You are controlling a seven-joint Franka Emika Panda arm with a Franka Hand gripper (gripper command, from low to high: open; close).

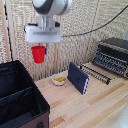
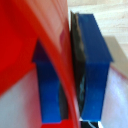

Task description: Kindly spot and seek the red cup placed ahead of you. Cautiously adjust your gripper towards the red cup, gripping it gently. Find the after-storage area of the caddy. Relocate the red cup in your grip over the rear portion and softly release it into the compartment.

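Note:
The red cup hangs in the air from my gripper, well above the table. In the exterior view it is just above and slightly right of the far corner of the black caddy, which fills the lower left with its divider running across. In the wrist view the cup's red wall fills most of the picture, pinched at the rim between my two blue fingers. The gripper is shut on the cup.
A small white bowl with yellow contents sits on the wooden table. A dark blue flat case stands beside it. A black toaster oven with a rack in front is at the exterior view's right.

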